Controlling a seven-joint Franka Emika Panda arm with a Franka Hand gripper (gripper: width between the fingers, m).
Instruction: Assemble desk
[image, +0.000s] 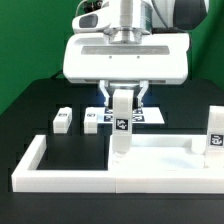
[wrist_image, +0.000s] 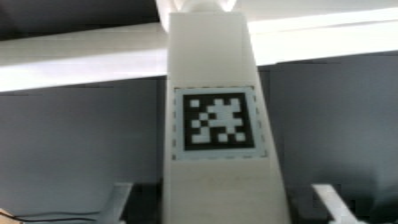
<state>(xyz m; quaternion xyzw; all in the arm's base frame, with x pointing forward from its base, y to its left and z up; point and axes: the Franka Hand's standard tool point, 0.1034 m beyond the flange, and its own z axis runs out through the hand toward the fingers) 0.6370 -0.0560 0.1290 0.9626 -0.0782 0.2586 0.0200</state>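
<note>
black table (image: 60, 95) below — arm points down at a tilt, pincer (image: 124, 97) closed on an upright leg (image: 121, 120).

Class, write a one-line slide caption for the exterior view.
Panda tool holds a tagged white desk leg upright above the white border wall.

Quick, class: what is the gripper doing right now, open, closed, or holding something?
Gripper: closed on an upright white desk leg, its tag facing the wrist view.
</note>
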